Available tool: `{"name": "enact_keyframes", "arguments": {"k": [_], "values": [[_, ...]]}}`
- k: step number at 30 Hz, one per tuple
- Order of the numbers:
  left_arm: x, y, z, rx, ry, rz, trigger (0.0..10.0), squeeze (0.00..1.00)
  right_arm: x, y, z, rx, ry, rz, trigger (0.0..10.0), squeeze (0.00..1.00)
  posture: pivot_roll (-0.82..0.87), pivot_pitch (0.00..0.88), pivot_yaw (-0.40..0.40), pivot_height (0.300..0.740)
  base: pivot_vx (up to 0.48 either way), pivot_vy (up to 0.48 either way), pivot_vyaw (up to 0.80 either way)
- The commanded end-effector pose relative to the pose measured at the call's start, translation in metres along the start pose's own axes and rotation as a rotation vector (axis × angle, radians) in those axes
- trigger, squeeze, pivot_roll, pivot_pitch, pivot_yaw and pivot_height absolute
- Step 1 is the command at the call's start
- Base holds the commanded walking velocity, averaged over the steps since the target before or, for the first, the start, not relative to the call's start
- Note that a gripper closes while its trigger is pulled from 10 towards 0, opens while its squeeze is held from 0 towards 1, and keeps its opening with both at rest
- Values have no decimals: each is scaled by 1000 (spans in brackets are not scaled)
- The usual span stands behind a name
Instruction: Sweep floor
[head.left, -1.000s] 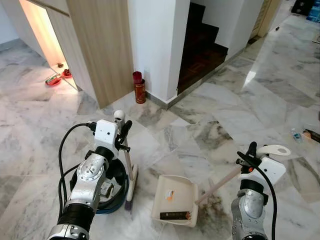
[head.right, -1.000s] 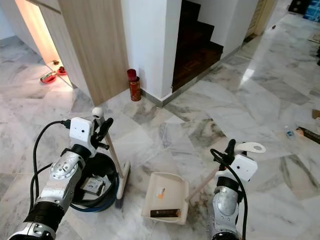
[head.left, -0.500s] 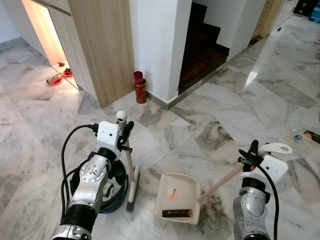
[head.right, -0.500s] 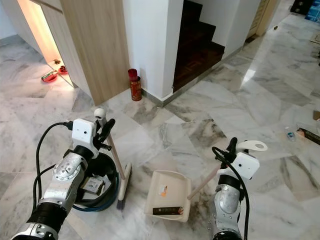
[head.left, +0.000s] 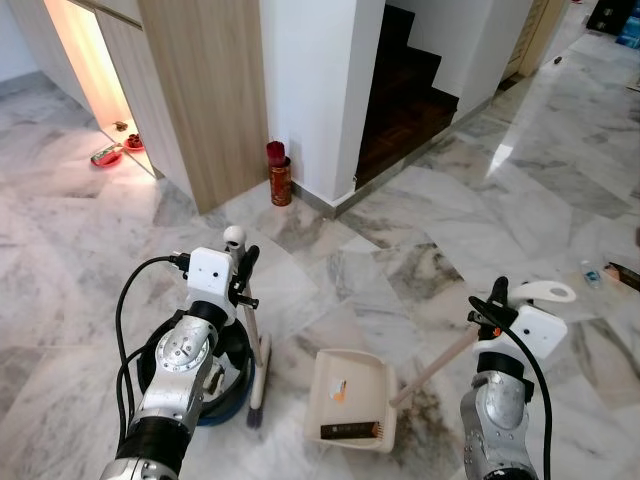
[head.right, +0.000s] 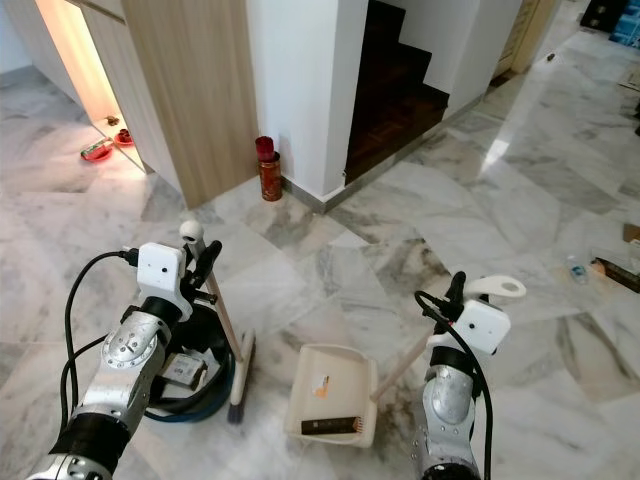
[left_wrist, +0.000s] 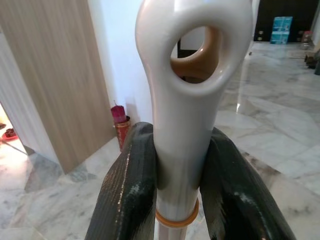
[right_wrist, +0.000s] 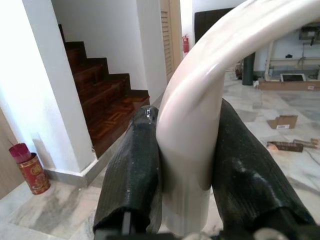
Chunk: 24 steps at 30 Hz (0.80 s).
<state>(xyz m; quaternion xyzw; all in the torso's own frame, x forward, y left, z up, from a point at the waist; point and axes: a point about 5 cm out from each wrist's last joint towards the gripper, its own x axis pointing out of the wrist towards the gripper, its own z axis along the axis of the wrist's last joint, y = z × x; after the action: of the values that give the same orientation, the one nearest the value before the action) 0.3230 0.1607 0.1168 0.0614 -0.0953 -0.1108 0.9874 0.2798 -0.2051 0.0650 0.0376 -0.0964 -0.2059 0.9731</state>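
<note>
Since the earlier frame, broom (head.left: 252, 345) has edged left of dustpan (head.left: 352, 398) at lower centre; left gripper (left_wrist: 176, 190) and right gripper (right_wrist: 186, 165), each clamped on its handle, should sweep gently panward.

Cream plastic dustpan (head.left: 350, 405) lies on grey-veined marble floor (head.left: 420, 240), right of white-handled broom (head.left: 255, 350); round dark basin (head.left: 222, 385) left of broom; red cylindrical tin (head.left: 280, 180) stands against white wall corner (head.left: 310, 90) behind

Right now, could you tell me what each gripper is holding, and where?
Left gripper: broom, near its handle's top. Right gripper: dustpan, by its handle's curved end.
</note>
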Motion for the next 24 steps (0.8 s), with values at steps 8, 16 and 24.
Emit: {"name": "enact_keyframes", "arguments": {"k": [8, 16, 24], "values": [[1, -6, 8, 12, -38, -12, 10000, 0, 8, -8, 9, -17, -16, -39, 10000, 0, 216, 42, -69, 740, 0, -434, 0], [0, -2, 9, 10, -38, -2, 10000, 0, 8, -5, 10, 2, -21, -27, 10000, 0, 221, 51, -73, 740, 0, -153, 0], [-1, -3, 10, 3, -40, -3, 10000, 0, 8, -1, 13, -10, -28, 15, 10000, 0, 222, 57, -81, 740, 0, 0, 380]]}}
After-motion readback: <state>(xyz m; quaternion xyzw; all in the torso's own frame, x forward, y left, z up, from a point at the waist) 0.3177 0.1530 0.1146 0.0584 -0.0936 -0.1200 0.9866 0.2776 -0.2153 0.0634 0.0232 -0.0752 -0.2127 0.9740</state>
